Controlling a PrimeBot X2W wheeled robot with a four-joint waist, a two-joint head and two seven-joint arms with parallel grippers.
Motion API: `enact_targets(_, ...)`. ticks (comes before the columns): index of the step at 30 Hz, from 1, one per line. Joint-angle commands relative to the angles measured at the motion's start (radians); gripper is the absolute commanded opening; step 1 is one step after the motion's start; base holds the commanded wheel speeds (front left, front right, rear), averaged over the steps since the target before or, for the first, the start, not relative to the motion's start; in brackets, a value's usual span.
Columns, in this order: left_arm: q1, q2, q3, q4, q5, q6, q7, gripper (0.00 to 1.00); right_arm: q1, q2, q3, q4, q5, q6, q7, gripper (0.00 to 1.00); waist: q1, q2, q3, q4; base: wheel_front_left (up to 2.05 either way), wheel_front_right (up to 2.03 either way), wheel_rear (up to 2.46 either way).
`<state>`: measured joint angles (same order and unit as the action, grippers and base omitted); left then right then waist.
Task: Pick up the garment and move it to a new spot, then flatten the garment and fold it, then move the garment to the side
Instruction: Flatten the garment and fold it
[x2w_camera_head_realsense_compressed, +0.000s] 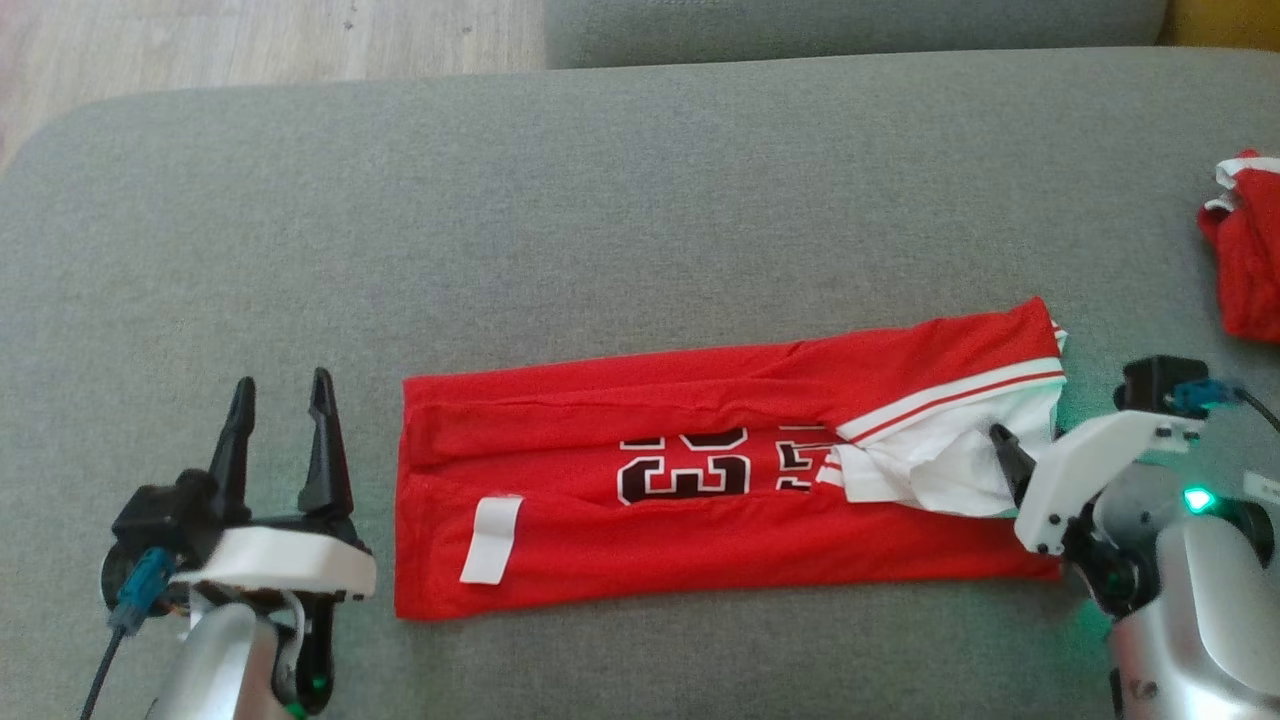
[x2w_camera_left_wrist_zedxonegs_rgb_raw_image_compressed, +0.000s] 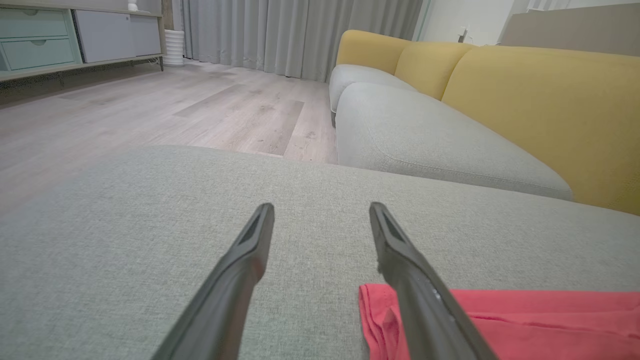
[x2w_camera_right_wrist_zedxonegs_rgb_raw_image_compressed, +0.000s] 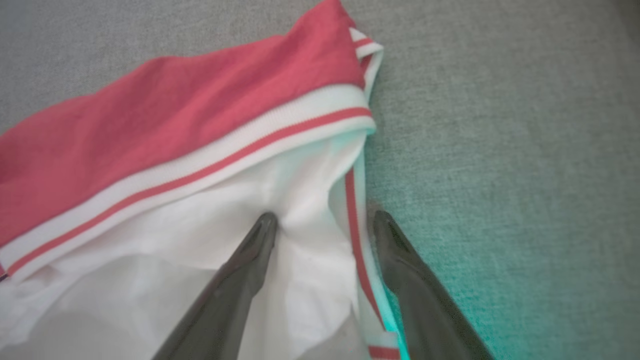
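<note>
A red basketball jersey is seen laid flat on the grey seat cushion, folded lengthwise into a long band that runs from left to right across the near half of the cushion. Black numerals edged in white are shown on its upper face (they read backwards from the head), and a white label is seen near its left end. The left gripper is held just beside that left end, above the cushion; its two dark fingers are spread wide and nothing is held between them. In the left wrist view one finger is seen in front of the jersey's corner, while the other stands over bare cushion. The right gripper is placed at the jersey's right end, its fingers likewise parted wide and closed on nothing: one fingertip is set on the white inner fabric, the other is seen over the cushion just beyond the hem, and the striped white trim is seen just beyond the fingertips. A second red garment is bunched at the cushion's far right edge, well apart from the jersey. A yellow backrest, a wooden floor and grey curtains are seen beyond.
</note>
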<state>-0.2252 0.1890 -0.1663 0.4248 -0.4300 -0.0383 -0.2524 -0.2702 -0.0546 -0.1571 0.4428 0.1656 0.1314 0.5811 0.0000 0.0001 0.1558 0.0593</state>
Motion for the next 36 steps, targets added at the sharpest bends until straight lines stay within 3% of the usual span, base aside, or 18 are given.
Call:
enact_targets(1,-0.033,0.016,0.041,-0.021,0.011,-0.005,-0.009,1.00,-0.019,0.004,0.055,0.026,0.003,-0.001,0.012,0.85,0.0000,-0.0001,0.000,0.002,0.00,0.00,0.00)
enact_targets(2,-0.032,0.015,0.043,-0.021,0.013,-0.007,-0.009,1.00,-0.022,0.004,0.063,0.039,0.007,-0.001,0.013,0.03,0.0000,-0.0001,-0.001,0.003,0.00,0.00,0.00)
enact_targets(3,-0.031,0.014,0.044,-0.020,0.014,-0.008,-0.009,1.00,-0.023,0.004,0.073,0.049,0.007,-0.001,0.015,0.00,0.0000,-0.0001,-0.001,0.004,0.00,0.00,0.00)
enact_targets(10,-0.010,0.012,0.056,-0.012,0.018,-0.012,-0.009,1.00,-0.015,0.004,0.017,-0.025,-0.004,-0.001,-0.058,0.00,0.0000,-0.0001,-0.018,-0.014,0.00,0.00,0.00)
enact_targets(15,0.012,0.012,0.064,-0.014,0.019,-0.014,-0.009,1.00,0.022,-0.022,-0.088,-0.193,-0.065,-0.001,-0.083,0.00,0.0000,-0.0001,-0.037,-0.032,0.00,0.00,0.00)
enact_targets(24,0.053,0.008,0.069,-0.054,0.033,-0.009,-0.009,1.00,0.116,-0.038,-0.213,-0.485,-0.173,-0.001,-0.007,0.00,0.0000,-0.0001,-0.064,-0.042,0.00,0.00,0.00)
enact_targets(30,0.070,0.011,0.066,-0.054,0.035,-0.007,-0.009,1.00,0.150,-0.016,-0.116,-0.560,-0.138,-0.001,0.038,0.00,0.0000,-0.0001,-0.082,-0.037,0.00,0.00,0.00)
enact_targets(36,0.089,0.021,0.072,-0.064,0.027,0.002,-0.005,1.00,0.156,0.003,0.203,-0.559,-0.012,-0.001,0.021,0.00,0.0000,-0.0001,-0.084,-0.046,0.00,0.00,0.00)
